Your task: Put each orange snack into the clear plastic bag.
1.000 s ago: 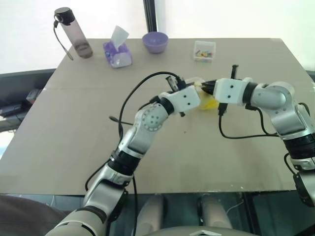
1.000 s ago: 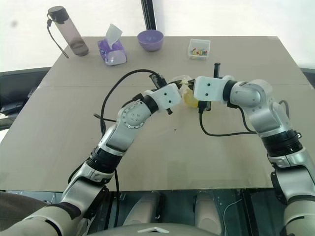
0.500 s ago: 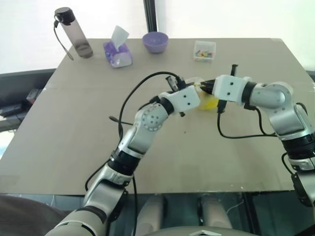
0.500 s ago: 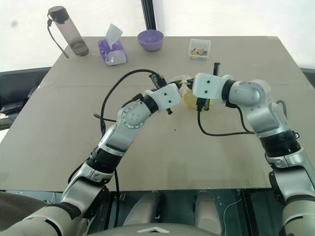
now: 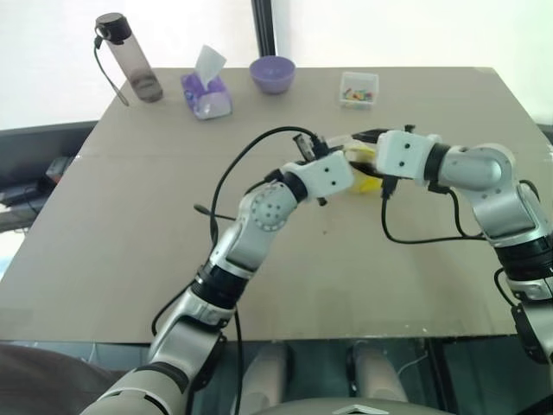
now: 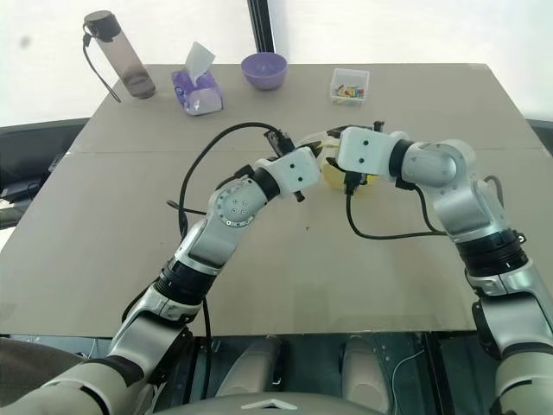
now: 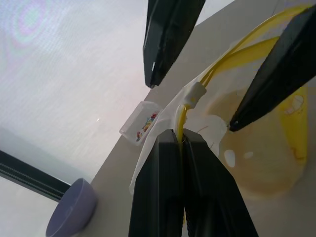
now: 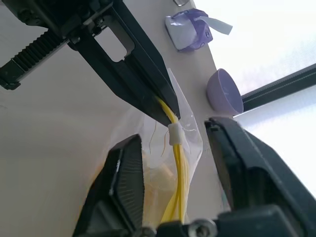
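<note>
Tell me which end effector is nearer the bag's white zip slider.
Left. The left end effector is shut on the clear plastic bag at its yellow strip, right beside the white zip slider. The right end effector straddles the slider, fingers apart.

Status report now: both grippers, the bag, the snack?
Left gripper shut on clear plastic bag. Right gripper open around its zip. Orange snack inside. Nothing in the way.

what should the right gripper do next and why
Probably close the right gripper on the zip slider. Its jaws stand open around the yellow zip strip, the left gripper is shut on that strip, and the snack sits inside the bag, but the zip still looks open.
</note>
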Controlling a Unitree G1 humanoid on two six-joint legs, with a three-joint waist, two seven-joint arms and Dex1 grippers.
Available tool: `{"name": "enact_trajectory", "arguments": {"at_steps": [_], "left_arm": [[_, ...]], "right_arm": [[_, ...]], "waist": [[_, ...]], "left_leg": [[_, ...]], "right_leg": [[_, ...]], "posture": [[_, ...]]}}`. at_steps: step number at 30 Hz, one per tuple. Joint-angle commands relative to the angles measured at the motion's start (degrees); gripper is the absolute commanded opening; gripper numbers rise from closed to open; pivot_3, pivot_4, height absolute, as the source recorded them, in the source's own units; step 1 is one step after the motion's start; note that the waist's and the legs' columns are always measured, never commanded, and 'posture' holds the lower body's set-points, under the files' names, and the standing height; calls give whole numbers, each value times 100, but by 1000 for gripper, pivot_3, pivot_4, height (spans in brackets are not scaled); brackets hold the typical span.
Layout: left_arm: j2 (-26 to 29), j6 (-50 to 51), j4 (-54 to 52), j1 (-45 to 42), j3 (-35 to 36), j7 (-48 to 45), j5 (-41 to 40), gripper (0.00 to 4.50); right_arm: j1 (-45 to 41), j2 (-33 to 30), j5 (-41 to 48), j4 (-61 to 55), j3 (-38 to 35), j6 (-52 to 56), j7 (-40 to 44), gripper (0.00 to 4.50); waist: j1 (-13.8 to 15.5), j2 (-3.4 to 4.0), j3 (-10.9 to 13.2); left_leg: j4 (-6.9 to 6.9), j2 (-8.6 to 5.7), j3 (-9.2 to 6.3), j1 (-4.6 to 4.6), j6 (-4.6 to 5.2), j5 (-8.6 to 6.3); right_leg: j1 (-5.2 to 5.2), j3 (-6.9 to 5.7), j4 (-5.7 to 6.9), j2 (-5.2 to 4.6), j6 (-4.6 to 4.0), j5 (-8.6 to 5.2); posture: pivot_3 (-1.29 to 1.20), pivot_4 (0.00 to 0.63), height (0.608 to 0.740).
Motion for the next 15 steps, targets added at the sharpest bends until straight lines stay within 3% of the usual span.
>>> {"name": "enact_trajectory", "arguments": {"at_steps": [1,5,8,9,15], "left_arm": [[-27,-124,-102,-35,7,53,15,0],[-26,-121,-89,-42,11,57,17,0],[-29,-119,-86,-40,14,62,15,0],[-29,-119,-83,-40,15,63,15,0],[-26,-122,-82,-39,21,70,15,0]], "right_arm": [[-116,-18,81,-208,-201,-28,-48,2141],[-118,-20,75,-198,-204,-35,-58,2141],[-103,-36,77,-207,-215,-38,-58,1367],[-103,-41,70,-205,-219,-33,-63,893],[-101,-53,60,-205,-228,-20,-72,893]], "waist": [[1,0,0],[2,0,0],[1,0,0],[1,0,0],[1,0,0]], "left_leg": [[0,0,0,0,0,0],[0,0,0,0,0,0],[0,0,0,0,0,0],[0,0,0,0,0,0],[0,0,0,0,0,0]], "right_leg": [[0,0,0,0,0,0],[0,0,0,0,0,0],[0,0,0,0,0,0],[0,0,0,0,0,0],[0,0,0,0,0,0]], "posture": [[0,150,740],[0,150,740],[0,150,740],[0,150,740],[0,150,740]]}}
